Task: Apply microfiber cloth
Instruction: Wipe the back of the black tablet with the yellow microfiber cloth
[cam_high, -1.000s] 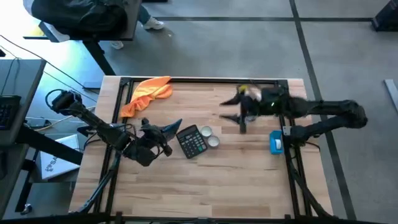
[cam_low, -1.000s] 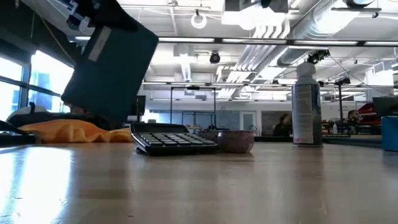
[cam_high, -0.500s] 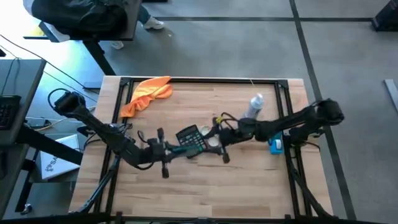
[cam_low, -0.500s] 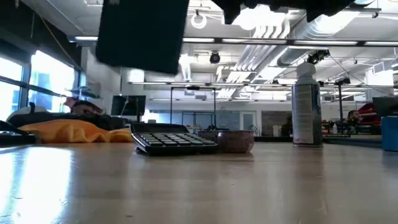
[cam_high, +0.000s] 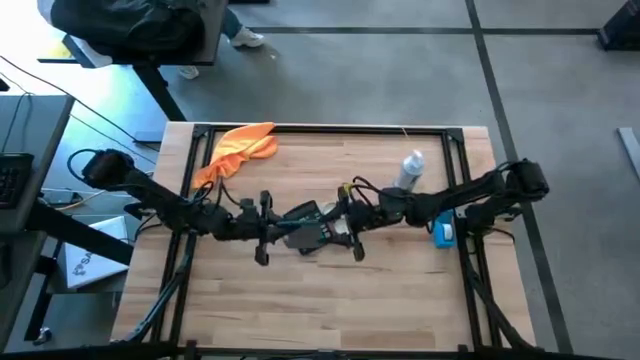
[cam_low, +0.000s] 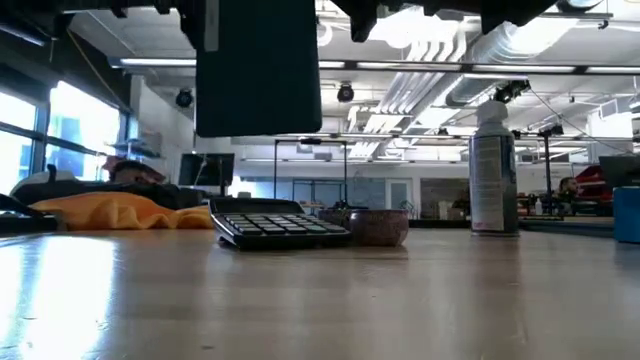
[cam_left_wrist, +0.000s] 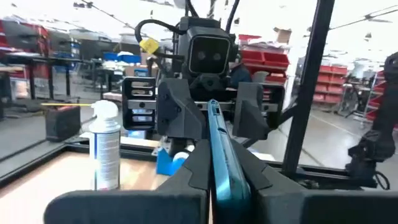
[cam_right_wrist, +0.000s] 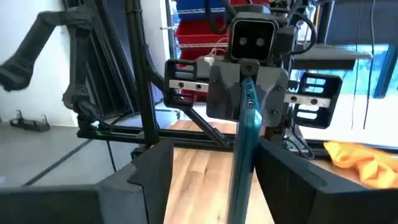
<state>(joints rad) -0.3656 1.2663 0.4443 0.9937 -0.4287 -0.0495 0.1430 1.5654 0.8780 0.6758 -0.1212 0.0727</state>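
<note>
The orange microfiber cloth lies bunched on the table at the far left, also in the low view and the right wrist view; no gripper touches it. My left gripper is shut on a thin dark teal slab that hangs over the black calculator at mid-table. My right gripper faces it from the right, open, its fingers standing on either side of the slab's right end without touching it. My left gripper pinches the slab's left end between its two fingers, one on each flat face. The fingers come in level from the table's left and lie along the slab. The slab stands on edge, lifted clear above the calculator.
A white spray can stands at the far right, with a small blue object nearer on the right edge. A small round dish sits right of the calculator. A black frame runs around the table.
My right gripper has swung from the far right, near the spray can, to mid-table and now faces the slab's right end. My left gripper has carried the slab toward the table's right and turned it from tilted to square above the calculator.
</note>
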